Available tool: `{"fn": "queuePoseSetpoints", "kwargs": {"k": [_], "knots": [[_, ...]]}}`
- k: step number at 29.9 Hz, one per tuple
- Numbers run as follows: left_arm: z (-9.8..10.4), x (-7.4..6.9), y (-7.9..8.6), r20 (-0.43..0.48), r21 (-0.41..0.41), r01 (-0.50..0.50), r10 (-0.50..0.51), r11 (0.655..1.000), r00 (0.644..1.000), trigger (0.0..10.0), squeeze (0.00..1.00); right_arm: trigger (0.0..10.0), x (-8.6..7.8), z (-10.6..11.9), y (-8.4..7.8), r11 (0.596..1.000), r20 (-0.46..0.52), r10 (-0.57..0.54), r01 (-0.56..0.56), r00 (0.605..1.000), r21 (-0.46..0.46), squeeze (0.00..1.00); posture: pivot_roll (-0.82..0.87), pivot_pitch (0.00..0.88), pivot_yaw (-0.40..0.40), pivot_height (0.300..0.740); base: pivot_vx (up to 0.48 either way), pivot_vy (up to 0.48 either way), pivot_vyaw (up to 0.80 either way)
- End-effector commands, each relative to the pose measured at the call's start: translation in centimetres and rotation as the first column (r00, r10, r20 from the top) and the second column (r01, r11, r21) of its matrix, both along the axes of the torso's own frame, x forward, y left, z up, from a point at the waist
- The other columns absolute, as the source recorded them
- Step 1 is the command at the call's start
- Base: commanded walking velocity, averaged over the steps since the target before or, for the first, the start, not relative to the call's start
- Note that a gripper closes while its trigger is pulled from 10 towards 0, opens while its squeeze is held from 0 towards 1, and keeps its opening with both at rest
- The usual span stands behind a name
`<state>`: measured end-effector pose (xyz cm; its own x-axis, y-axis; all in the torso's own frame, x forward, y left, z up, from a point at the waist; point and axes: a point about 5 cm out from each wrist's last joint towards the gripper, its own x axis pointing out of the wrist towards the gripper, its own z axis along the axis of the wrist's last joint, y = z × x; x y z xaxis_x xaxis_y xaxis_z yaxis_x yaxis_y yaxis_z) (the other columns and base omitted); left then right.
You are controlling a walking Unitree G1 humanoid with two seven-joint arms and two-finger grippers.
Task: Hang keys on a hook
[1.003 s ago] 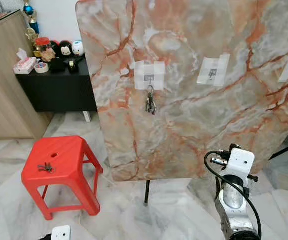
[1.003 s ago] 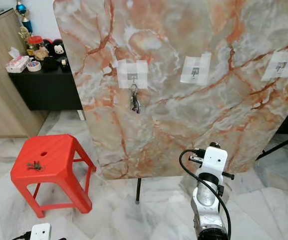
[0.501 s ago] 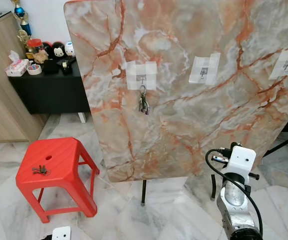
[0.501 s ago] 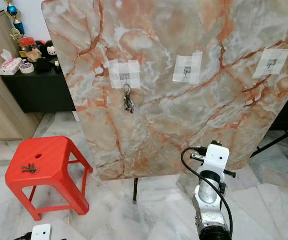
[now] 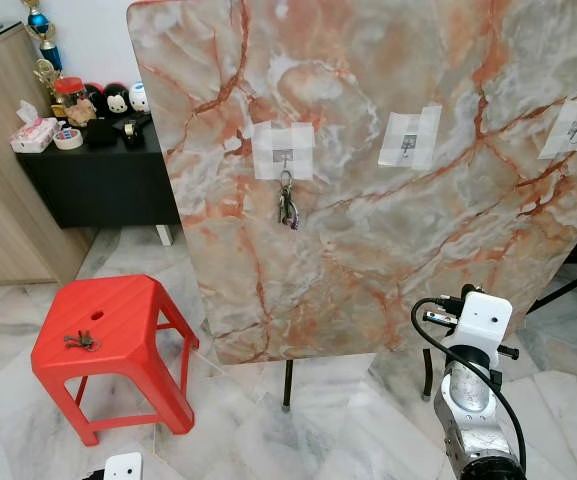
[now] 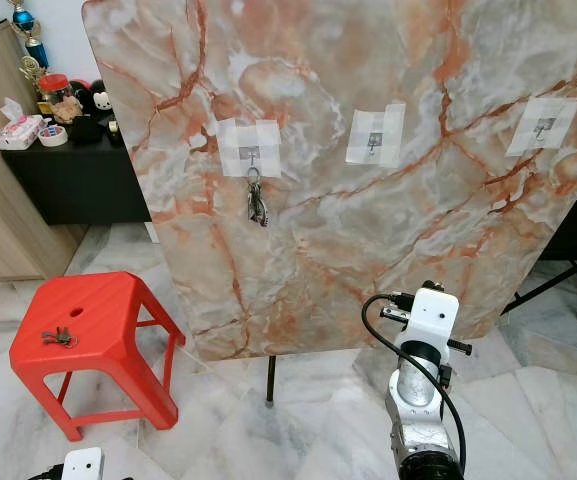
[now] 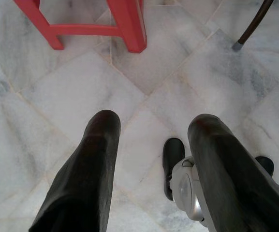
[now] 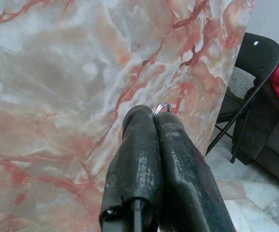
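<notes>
Nothing moved since the earlier frame; right tool (image 8: 154,116) clamped on key ring (image 8: 162,107), left tool (image 7: 151,140) apart; no legible writing

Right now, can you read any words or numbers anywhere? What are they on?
No words or numbers can be read.
The tissue box and jar on the black cabinet: any print is too small and blurred.
The taped patches on the marble board: hooks, no writing.
The red stool: no label.
</notes>
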<state>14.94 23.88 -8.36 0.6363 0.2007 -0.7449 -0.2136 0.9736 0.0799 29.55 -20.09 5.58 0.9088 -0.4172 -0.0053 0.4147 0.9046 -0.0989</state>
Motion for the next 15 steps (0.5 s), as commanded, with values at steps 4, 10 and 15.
{"fn": "queuePoseSetpoints", "kwargs": {"k": [4,10,15], "knots": [[-0.2,-0.5,0.1,-0.022,0.001,-0.003,0.003,1.0,1.0,10.0,0.0,10.0,0.3,0.6,0.2,1.0,0.017,0.009,-0.009,1.0,0.001,0.0,0.01,0.0,-0.026,0.736,0.0,0.0,0.0],[0.2,0.5,0.3,-0.006,0.012,-0.012,0.012,1.0,1.0,10.0,0.0,10.0,1.1,1.2,3.1,0.962,-0.001,0.247,-0.246,0.969,-0.115,0.0,0.02,0.0,-0.035,0.736,0.0,0.0,0.0],[0.2,0.5,0.4,-0.002,0.015,-0.016,0.016,1.0,1.0,10.0,0.0,10.0,1.1,0.9,2.6,0.971,-0.009,0.224,-0.224,0.975,-0.082,0.0,0.02,0.0,-0.036,0.736,0.0,0.0,0.0]]}}
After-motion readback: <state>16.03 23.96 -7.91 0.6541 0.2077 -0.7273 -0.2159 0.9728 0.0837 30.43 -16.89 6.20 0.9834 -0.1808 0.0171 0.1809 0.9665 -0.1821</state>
